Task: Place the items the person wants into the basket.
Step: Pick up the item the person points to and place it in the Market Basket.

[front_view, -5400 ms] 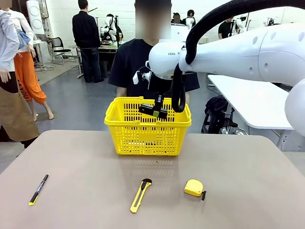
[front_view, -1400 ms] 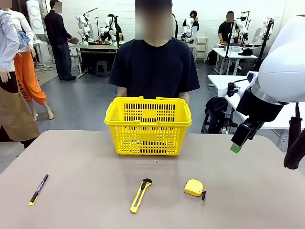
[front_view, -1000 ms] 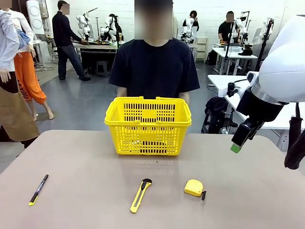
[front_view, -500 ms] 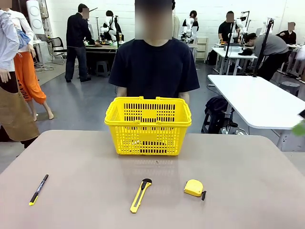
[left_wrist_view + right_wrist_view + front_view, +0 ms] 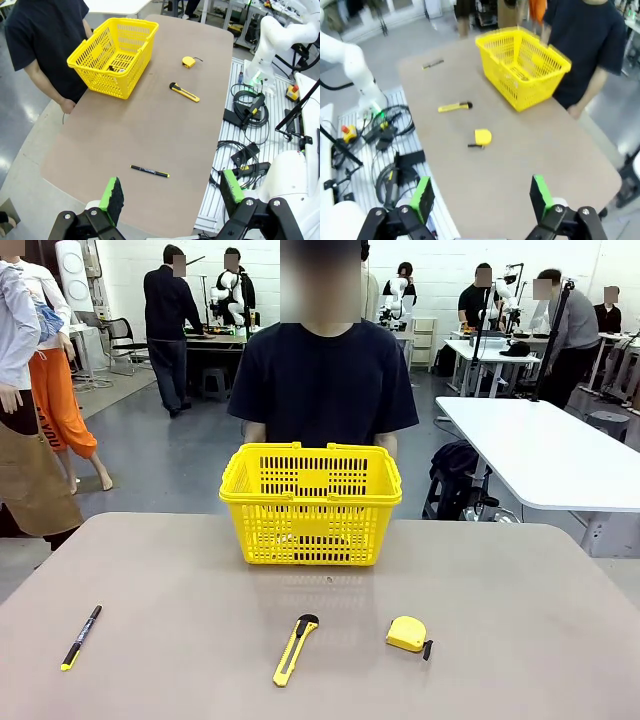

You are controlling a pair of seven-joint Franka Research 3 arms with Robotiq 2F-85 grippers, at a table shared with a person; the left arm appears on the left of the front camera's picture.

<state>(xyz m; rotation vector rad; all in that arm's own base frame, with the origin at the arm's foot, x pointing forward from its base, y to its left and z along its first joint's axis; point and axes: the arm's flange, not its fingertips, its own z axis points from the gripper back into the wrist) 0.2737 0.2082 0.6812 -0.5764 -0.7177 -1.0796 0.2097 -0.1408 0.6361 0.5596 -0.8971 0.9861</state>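
Table (image 5: pixel 520 580) holds basket (image 5: pixel 310 532), knife (image 5: pixel 294 649), tape measure (image 5: pixel 406 634), pen (image 5: pixel 81 637).

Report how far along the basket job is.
Done: a dark item lies inside the bright yellow perforated plastic basket. In hand: nothing; the left end effector and right end effector are open and empty. Left: the small rounded yellow tape measure lies on the table.

On the tan worktop (image 5: pixel 170 570), a thin black pen with a yellow tip (image 5: pixel 81 637) lies near the left edge. A yellow-and-black utility knife (image 5: pixel 295 649) lies at the near middle, well apart from it. A white table (image 5: pixel 540 455) stands far right.
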